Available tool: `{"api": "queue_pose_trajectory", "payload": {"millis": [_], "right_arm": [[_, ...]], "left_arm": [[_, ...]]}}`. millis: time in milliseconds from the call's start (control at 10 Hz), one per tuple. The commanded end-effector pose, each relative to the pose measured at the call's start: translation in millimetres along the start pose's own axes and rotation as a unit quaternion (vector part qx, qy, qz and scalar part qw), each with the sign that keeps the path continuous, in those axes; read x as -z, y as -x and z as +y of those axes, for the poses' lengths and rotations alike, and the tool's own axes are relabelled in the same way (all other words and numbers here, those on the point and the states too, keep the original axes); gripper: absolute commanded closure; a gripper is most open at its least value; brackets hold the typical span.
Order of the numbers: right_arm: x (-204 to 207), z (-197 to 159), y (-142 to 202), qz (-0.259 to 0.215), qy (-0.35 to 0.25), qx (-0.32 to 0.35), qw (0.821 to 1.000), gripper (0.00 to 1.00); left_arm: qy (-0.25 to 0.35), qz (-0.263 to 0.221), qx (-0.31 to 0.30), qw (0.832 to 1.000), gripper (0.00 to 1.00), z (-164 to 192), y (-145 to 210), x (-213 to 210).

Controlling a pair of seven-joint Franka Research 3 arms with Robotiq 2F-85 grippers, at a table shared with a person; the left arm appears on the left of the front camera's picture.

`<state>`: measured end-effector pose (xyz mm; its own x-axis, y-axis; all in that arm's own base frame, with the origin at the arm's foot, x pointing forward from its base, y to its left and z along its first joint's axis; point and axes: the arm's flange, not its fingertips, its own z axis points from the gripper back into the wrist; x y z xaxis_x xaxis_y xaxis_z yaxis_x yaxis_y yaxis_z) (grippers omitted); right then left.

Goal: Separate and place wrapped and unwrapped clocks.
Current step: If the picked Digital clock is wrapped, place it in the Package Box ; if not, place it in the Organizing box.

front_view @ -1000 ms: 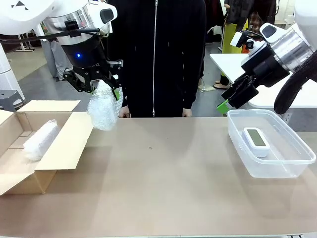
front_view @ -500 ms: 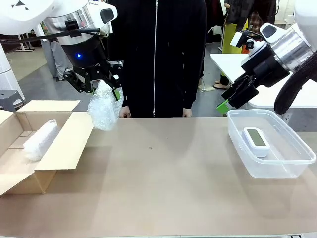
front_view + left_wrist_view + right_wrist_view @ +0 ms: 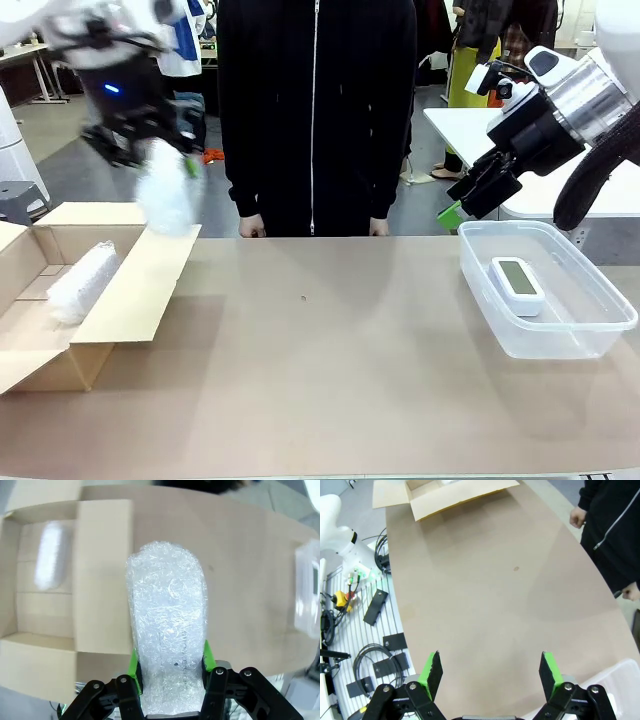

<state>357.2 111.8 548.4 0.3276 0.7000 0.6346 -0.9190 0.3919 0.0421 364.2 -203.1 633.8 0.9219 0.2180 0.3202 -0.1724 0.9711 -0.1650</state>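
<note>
My left gripper [image 3: 152, 152], motion-blurred, is shut on a wrapped bubble-wrap bundle [image 3: 168, 198] that hangs above the inner flap of the open cardboard box [image 3: 135, 285]. In the left wrist view the bundle [image 3: 167, 615] sits between the green pads [image 3: 133, 664] of the left gripper [image 3: 171, 659]. Another wrapped bundle [image 3: 82, 282] lies inside the box [image 3: 30, 600]. The unwrapped clock [image 3: 517, 283], white with a grey-green screen, lies in a clear plastic bin [image 3: 590, 330]. My right gripper [image 3: 468, 198] hangs open and empty above the bin's far left corner, its pads [image 3: 434, 672] wide apart.
A person in black stands at the far edge, hands [image 3: 250, 229] resting by the table rim. The brown tabletop [image 3: 330, 360] lies bare between box and bin. Cables and parts [image 3: 375, 655] lie on the ribbed metal base beside the table.
My left arm has swung left with the bundle, from beside the person to above the box flap. The right arm and the clock have not moved.
</note>
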Motion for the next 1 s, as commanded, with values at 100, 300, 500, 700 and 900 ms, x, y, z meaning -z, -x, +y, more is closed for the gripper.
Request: {"api": "queue_pose_trajectory", "payload": {"millis": [100, 300, 500, 700, 900], "right_arm": [[-1.7, -1.7, 0.9, 0.004, -0.004, -0.008, 1.000, 0.00], [-1.7, -1.7, 0.9, 0.004, -0.004, -0.008, 1.000, 0.00], [-1.7, -1.7, 0.9, 0.004, -0.004, -0.008, 1.000, 0.00], [-1.7, -1.7, 0.9, 0.004, -0.004, -0.008, 1.000, 0.00], [-1.7, -1.7, 0.9, 0.004, -0.004, -0.008, 1.000, 0.00]], "left_arm": [[-0.045, 0.014, -0.126, 0.991, 0.47, 112.8, -53.6, 4.9], [-0.059, 0.035, -0.082, 0.994, 0.47, 187.6, -87.3, 56.1], [-0.101, 0.054, -0.102, 0.988, 0.47, 222.0, -97.9, 103.0], [-0.062, 0.045, -0.153, 0.985, 0.47, 224.9, -105.9, 115.2], [-0.091, 0.067, -0.116, 0.987, 0.47, 236.7, -95.9, 118.1]]}}
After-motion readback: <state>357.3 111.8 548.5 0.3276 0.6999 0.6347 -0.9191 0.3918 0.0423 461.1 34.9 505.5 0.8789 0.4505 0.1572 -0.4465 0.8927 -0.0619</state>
